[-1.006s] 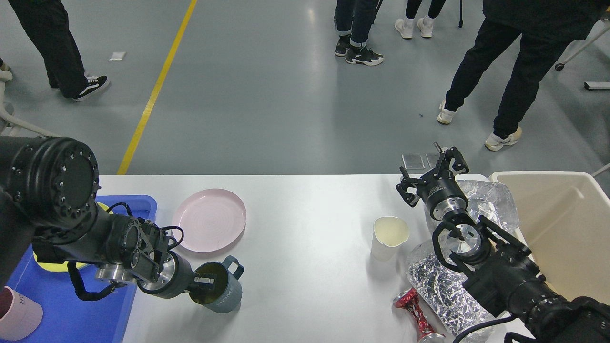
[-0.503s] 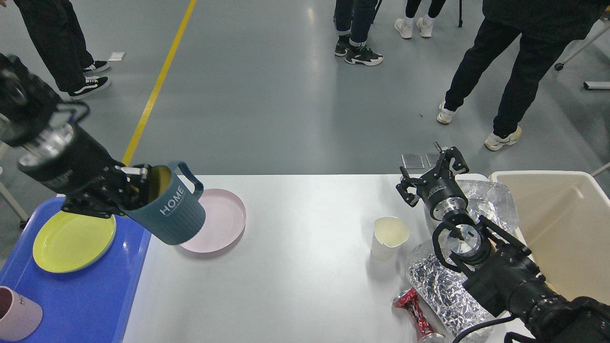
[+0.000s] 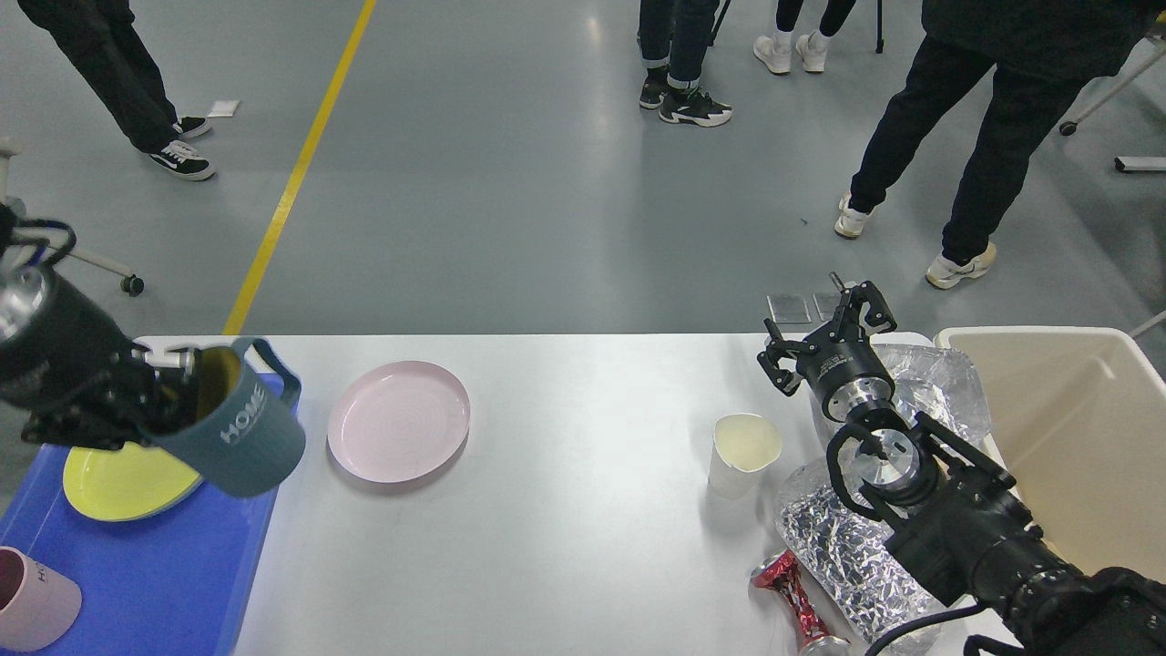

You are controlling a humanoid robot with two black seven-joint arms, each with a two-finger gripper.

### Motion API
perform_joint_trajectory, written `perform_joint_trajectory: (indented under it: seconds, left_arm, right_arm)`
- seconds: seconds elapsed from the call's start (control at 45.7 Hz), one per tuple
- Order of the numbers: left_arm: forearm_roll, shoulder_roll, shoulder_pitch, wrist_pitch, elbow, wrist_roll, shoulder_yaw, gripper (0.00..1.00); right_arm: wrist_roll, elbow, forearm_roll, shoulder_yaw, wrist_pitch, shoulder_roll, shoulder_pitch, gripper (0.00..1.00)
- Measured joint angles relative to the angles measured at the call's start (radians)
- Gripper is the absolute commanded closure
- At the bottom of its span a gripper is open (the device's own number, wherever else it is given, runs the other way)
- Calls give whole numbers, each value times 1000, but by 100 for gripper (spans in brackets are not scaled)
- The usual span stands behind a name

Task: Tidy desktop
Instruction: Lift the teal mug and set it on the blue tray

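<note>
Your left end effector [image 3: 173,383] pinches the mug [image 3: 239,428] by its rim, tilted over the tray [image 3: 173,583] at lower left for stowing; the right end effector [image 3: 824,342] hangs wide open above the counter [image 3: 583,510].

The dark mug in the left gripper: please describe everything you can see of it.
The mug is dark grey-blue with a loop handle on its far side and white letters "HOME" on its ribbed wall; the inside looks yellowish. It is tilted, mouth toward the left gripper, which grips its rim. It hangs above the blue tray's right edge, touching nothing else.
</note>
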Motion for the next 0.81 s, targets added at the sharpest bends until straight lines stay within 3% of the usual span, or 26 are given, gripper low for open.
perform_joint_trajectory:
  seconds: [0.022, 0.175, 0.328, 0.612, 0.809]
  left_arm:
    - [7, -1, 72, 71, 0, 0, 0, 99]
    - [33, -12, 320, 331, 1, 1, 1, 98]
    - [42, -14, 466, 497, 8, 3, 1, 98]
    - [50, -25, 597, 622, 73, 10, 49, 98]
    - [54, -26, 678, 649, 144, 10, 61, 96]
  right_arm:
    - [0, 0, 0, 0, 0, 0, 0, 0]
    - [0, 0, 0, 0, 0, 0, 0, 0]
    - [0, 0, 0, 0, 0, 0, 0, 0]
    - [0, 0, 0, 0, 0, 0, 0, 0]
    - [0, 0, 0, 0, 0, 0, 0, 0]
